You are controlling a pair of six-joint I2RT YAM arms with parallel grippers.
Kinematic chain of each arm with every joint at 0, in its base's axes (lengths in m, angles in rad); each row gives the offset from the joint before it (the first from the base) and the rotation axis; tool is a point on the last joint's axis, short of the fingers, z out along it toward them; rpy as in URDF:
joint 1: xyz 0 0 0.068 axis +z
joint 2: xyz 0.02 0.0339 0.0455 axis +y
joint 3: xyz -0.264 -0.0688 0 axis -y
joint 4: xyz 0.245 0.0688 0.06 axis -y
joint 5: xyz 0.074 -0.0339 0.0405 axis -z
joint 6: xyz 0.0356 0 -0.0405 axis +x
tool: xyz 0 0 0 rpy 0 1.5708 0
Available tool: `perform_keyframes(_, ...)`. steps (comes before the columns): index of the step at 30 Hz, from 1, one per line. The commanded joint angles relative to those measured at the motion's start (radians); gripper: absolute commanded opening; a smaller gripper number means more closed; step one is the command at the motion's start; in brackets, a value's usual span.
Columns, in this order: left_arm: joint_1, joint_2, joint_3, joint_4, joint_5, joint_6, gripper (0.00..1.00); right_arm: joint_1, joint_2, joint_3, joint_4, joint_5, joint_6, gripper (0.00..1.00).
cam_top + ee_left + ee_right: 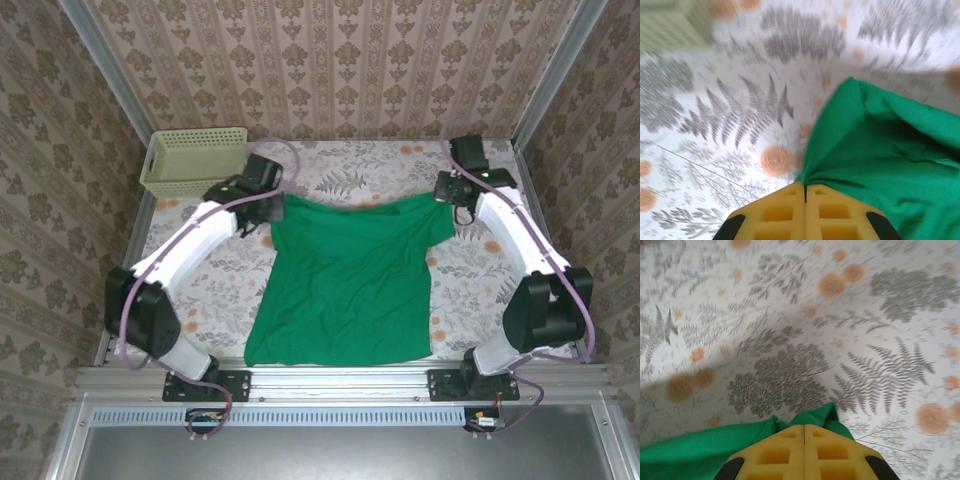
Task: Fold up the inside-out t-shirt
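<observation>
The bright green t-shirt (345, 280) lies spread on the flowered table, its far edge stretched between both arms and sagging in the middle. At the far left corner of the cloth my left gripper (272, 205) is shut on a pinch of it. In the left wrist view the yellow jaws (805, 186) meet with green cloth (880, 145) running out from between them. My right gripper (447, 192) is shut on the far right corner. Green fabric (815, 419) bunches at its closed tips (804, 426).
A pale yellow-green basket (193, 158) stands at the far left corner of the table, just behind the left gripper. Metal rails (340, 378) edge the table in front, and patterned walls close in the back and sides.
</observation>
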Motion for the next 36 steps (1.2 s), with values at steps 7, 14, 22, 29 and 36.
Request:
perform_keyframes(7,0.103,-0.297,0.145,-0.038,0.186,0.103,0.0,-0.006,-0.274,0.191,-0.057,-0.124,0.007,0.0)
perform_keyframes(14,0.101,-0.472,0.166,-0.017,0.277,0.118,0.0,0.014,-0.42,0.297,-0.11,-0.2,-0.023,0.0)
perform_keyframes(22,0.101,-0.693,0.155,-0.019,0.34,0.14,0.0,0.015,-0.62,0.339,-0.114,-0.325,-0.022,0.0)
perform_keyframes(29,0.102,-0.79,0.17,0.055,0.487,0.111,0.0,0.014,-0.672,0.478,-0.183,-0.321,-0.024,0.0)
perform_keyframes(36,0.101,-0.774,0.182,0.107,0.481,0.105,0.0,0.014,-0.653,0.543,-0.157,-0.279,-0.023,0.0)
